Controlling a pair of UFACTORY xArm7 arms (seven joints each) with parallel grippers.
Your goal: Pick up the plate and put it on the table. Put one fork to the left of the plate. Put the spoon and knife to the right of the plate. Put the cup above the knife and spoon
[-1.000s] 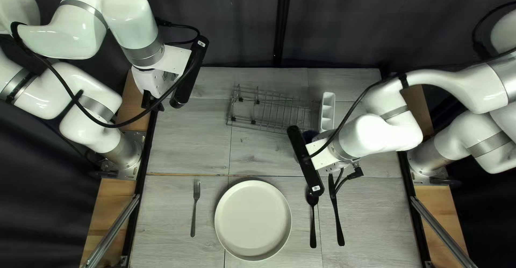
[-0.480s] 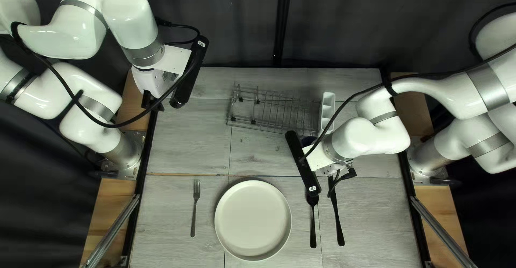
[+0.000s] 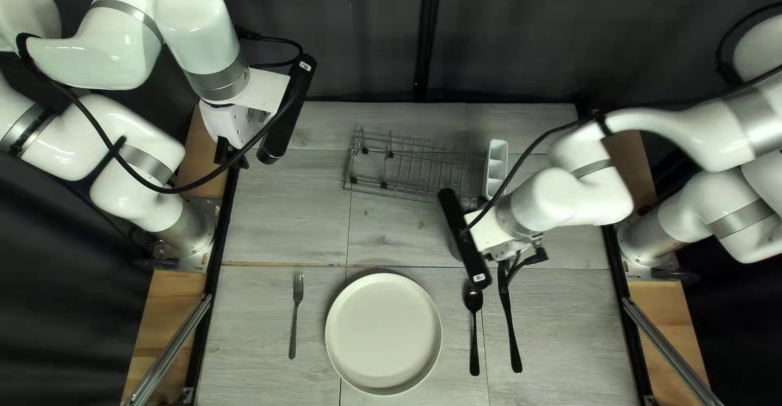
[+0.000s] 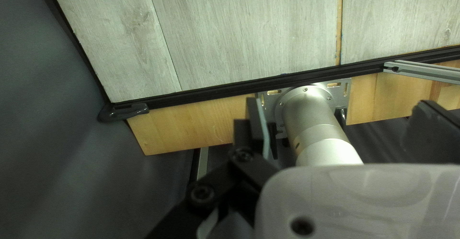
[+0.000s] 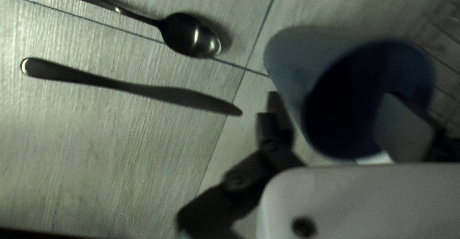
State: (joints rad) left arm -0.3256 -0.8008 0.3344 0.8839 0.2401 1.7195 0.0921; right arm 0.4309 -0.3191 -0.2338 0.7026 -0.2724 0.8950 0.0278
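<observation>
The blue-grey, smooth-sided cup [image 5: 287, 61] is at the right gripper [image 3: 493, 247]. In the right wrist view, the gripper [image 5: 330, 97] has its two fingers well apart, one beside the cup's outer wall and the other over or within its dark mouth; how deep that second finger reaches cannot be told. The cup is not clamped. In the top left view it is mostly hidden below the right arm's long black bar [image 3: 464, 239].

Just beyond the cup stands the silver wire dish rack [image 3: 407, 166], its wires showing next to the mouth in the right wrist view. At the rack's right end in the top left view is the white compartmented holder [image 3: 496, 160], close behind the right gripper.

On the other side of the cup lie the black metal spoon [image 3: 474, 337] and, to its right, the black metal knife [image 3: 513, 337]. The black bar's end reaches just short of the spoon's bowl in the top left view, while a black cable [image 3: 525, 263] crosses near the knife's blade end. The round off-white plate [image 3: 384, 333] lies left of the spoon, with the dark metal fork [image 3: 296, 316] left of the plate.

Well apart, at the table's far left corner, hangs the left gripper [image 3: 230, 153]. Its fingers stand wide apart in the left wrist view, with nothing held between them.
</observation>
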